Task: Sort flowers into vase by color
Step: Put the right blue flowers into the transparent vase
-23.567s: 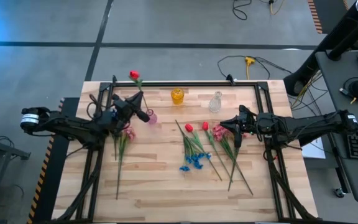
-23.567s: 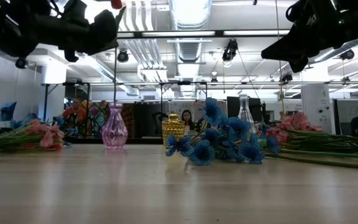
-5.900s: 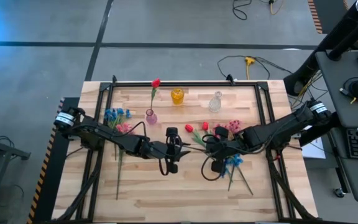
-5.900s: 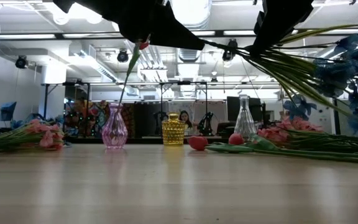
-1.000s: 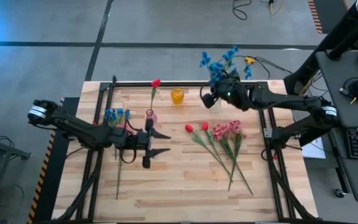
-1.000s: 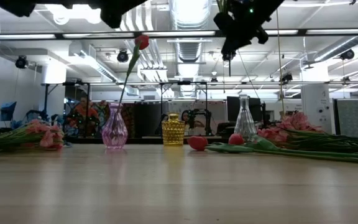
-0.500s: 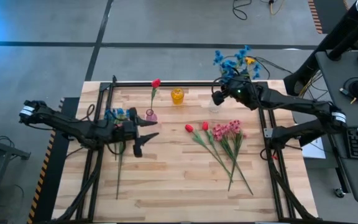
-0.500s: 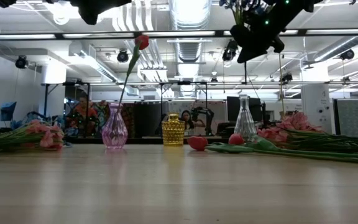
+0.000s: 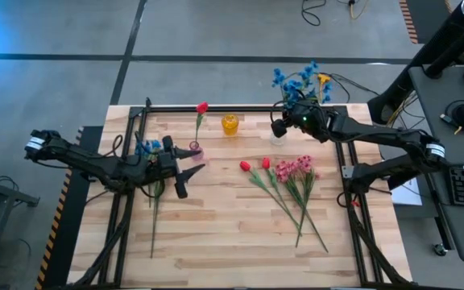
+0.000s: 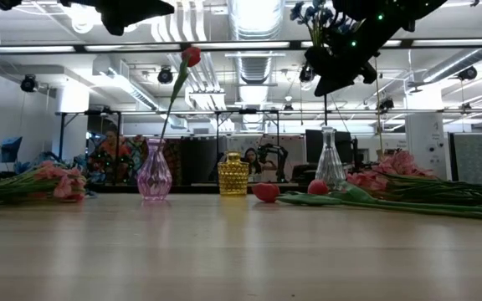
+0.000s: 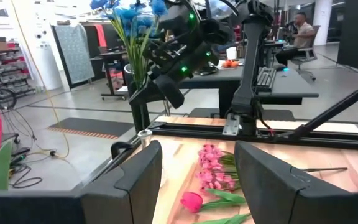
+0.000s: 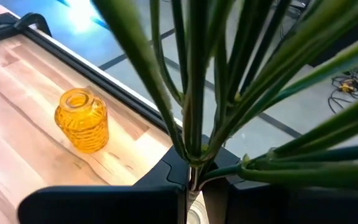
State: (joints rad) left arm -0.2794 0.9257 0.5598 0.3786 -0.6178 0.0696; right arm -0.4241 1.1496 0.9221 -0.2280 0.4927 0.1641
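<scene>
My right gripper [image 9: 283, 126] is shut on a bunch of blue flowers [image 9: 296, 79] and stands right above the clear vase [image 9: 278, 138] at the table's far edge. A red flower [image 9: 202, 107] stands with its stem in the pink vase [image 9: 196, 151]. My left gripper [image 9: 198, 159] is open beside that vase, nothing between its fingers [image 11: 140, 180]. Two red flowers [image 9: 245, 166] and pink flowers [image 9: 295, 167] lie flat at the middle right. More pink and blue flowers [image 9: 145, 148] lie under my left arm. My right gripper pinches the blue flowers' green stems [image 12: 191, 146] together as a bunch between its two fingers, low on the stems. The fingers come nearly level from the table's right and lie across the stems. The bunch is lifted, blooms [image 10: 310, 12] up above the gripper; the stems' lower ends show below the fingers.
A yellow vase [image 9: 229, 124] stands between the pink and clear vases along the far edge. A black frame [image 9: 240, 108] runs around the table's far and side edges. The near half of the wooden table [image 9: 224, 250] is bare but for flower stems.
My right gripper has come down with the blue bunch toward the clear vase, after a short drift toward the table's right. My left gripper has drawn back toward the table's left edge, risen a little, turned, and now stays still beside the pink vase.
</scene>
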